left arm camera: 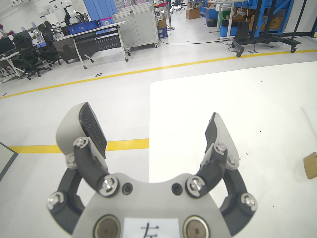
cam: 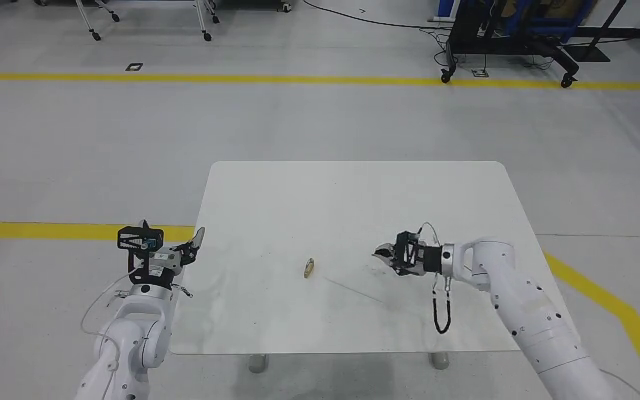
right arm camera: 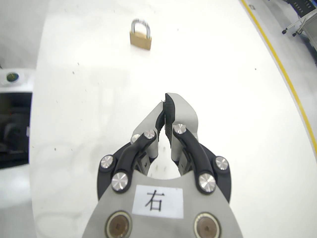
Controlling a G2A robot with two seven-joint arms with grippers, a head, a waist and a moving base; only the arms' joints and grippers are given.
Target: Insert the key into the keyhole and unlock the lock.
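A small brass padlock [cam: 309,266] with a silver shackle stands near the middle of the white table [cam: 350,195]. In the right wrist view the padlock [right arm camera: 140,38] stands upright, straight ahead of my right gripper [right arm camera: 166,98], with a stretch of bare table between them. That gripper [cam: 383,254] is shut; a tiny dark sliver shows at its tips, and I cannot tell whether it is the key. My left gripper [left arm camera: 151,115] stands open at the table's left edge [cam: 196,240] with nothing in it. A corner of the padlock [left arm camera: 310,165] is visible in the left wrist view.
A black cable loop [cam: 440,310] hangs from the right forearm over the table's front right part. Yellow floor lines [cam: 90,231] run past the table. Desks and shelving stand far off in the room.
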